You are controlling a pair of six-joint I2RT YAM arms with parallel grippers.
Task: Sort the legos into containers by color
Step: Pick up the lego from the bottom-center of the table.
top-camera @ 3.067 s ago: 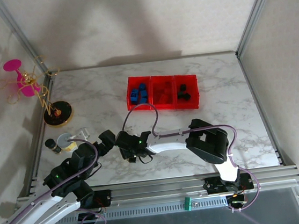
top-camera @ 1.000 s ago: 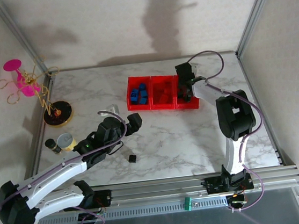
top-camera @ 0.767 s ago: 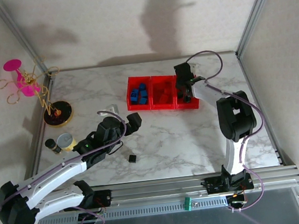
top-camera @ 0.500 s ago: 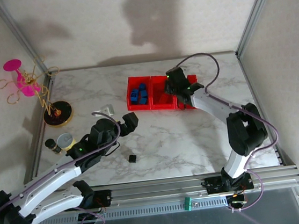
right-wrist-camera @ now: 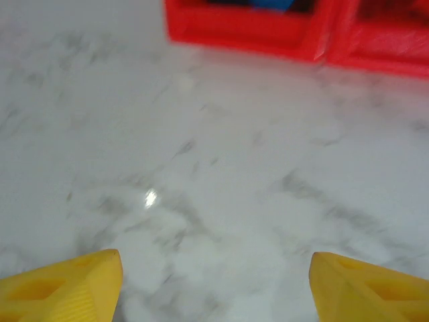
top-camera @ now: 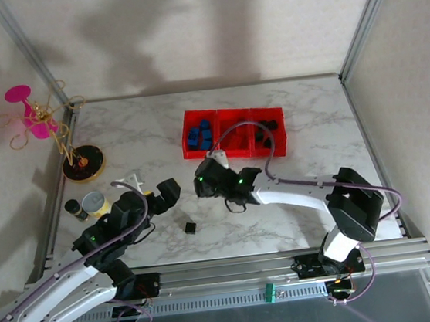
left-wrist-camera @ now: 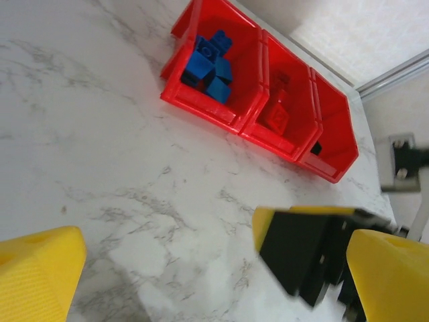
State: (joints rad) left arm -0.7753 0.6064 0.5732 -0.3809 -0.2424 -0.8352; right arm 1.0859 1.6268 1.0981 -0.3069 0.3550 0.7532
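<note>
Three joined red bins point(top-camera: 233, 148) stand at the back of the marble table. The left one holds blue legos point(top-camera: 199, 135), the middle one red legos point(left-wrist-camera: 278, 115), the right one black legos point(top-camera: 262, 128). One black lego point(top-camera: 190, 227) lies loose on the table near the front. My right gripper point(top-camera: 205, 181) hovers just beyond and right of it, open and empty, with blurred marble between its yellow fingertips point(right-wrist-camera: 64, 282). My left gripper point(top-camera: 169, 190) is left of the loose lego, open and empty point(left-wrist-camera: 214, 288). The right gripper point(left-wrist-camera: 305, 255) appears as a blurred black and yellow shape in the left wrist view.
A round silver tin point(top-camera: 94, 202) and a small dark bottle point(top-camera: 74, 210) stand at the left edge. Behind them is a gold disc stand point(top-camera: 83, 162) with wire and pink ornaments point(top-camera: 29, 112). Metal frame posts point(top-camera: 362, 20) bound the table.
My right arm has swung from the black-lego bin down to the table's middle front. My left arm has pulled back to the left. The loose black lego has not moved.
</note>
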